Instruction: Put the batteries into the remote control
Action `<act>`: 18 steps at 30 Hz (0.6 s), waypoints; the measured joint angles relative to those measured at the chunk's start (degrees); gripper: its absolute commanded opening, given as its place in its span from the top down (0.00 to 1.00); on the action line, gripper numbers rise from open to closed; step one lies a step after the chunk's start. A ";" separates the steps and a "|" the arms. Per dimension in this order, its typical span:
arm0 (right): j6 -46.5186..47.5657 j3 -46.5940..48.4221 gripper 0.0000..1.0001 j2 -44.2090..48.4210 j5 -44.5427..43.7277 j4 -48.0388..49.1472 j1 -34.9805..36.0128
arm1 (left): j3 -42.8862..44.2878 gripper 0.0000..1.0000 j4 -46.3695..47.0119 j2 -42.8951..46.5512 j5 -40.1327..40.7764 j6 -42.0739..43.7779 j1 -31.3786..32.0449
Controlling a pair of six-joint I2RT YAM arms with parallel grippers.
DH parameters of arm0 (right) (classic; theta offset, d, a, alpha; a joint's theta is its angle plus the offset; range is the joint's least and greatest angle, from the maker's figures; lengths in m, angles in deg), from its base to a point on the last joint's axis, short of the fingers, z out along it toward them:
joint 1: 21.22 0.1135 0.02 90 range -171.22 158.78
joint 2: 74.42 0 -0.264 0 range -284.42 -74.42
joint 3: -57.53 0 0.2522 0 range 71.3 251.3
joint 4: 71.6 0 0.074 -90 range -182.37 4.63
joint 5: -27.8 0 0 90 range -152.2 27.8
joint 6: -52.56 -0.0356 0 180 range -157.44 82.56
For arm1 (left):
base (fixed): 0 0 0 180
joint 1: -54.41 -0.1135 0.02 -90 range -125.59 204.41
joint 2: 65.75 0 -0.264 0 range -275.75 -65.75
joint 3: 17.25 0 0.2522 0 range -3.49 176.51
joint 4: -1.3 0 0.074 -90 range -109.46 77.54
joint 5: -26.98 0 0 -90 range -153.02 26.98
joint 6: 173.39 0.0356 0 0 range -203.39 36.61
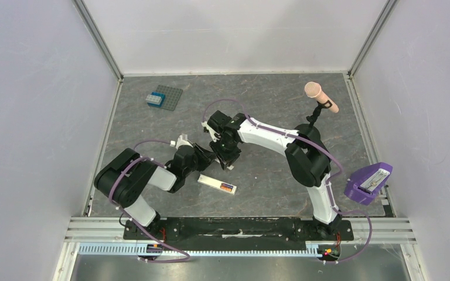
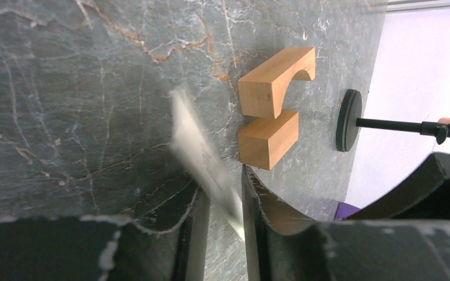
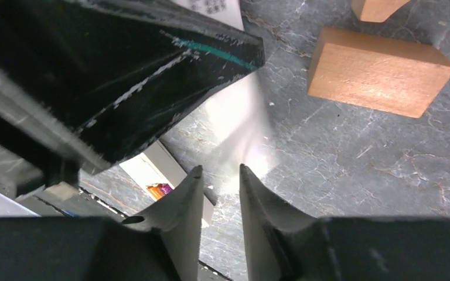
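The white remote [image 1: 215, 184] lies flat on the surface [image 1: 269, 117], near the middle, just in front of both arms. The batteries [image 1: 228, 188] show as a small orange and dark spot at its right end. The left end effector [image 2: 224, 187] has its fingers apart around a blurry thin white piece [image 2: 196, 143]. The right end effector [image 3: 220, 171] has its fingers close together by that piece. I cannot tell if it pinches it.

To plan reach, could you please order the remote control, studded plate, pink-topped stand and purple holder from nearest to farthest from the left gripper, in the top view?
From the left gripper:
1. remote control, just on its near side.
2. studded plate, far left.
3. pink-topped stand, far right.
4. purple holder, right edge.
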 measured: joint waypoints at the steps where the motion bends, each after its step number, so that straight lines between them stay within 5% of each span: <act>1: -0.24 -0.15 0.72 0.09 0.13 0.24 0.00 | -0.02 0.79 0.70 -0.81 -0.28 -0.46 0.00; 5: -0.72 -1.77 0.71 0.50 0.83 1.44 0.00 | -0.48 0.98 2.91 -2.73 -1.49 -2.34 0.04; 18: -6.16 -12.87 0.33 12.00 -2.23 9.25 0.00 | -3.23 0.98 5.05 0.61 -2.78 -3.61 0.04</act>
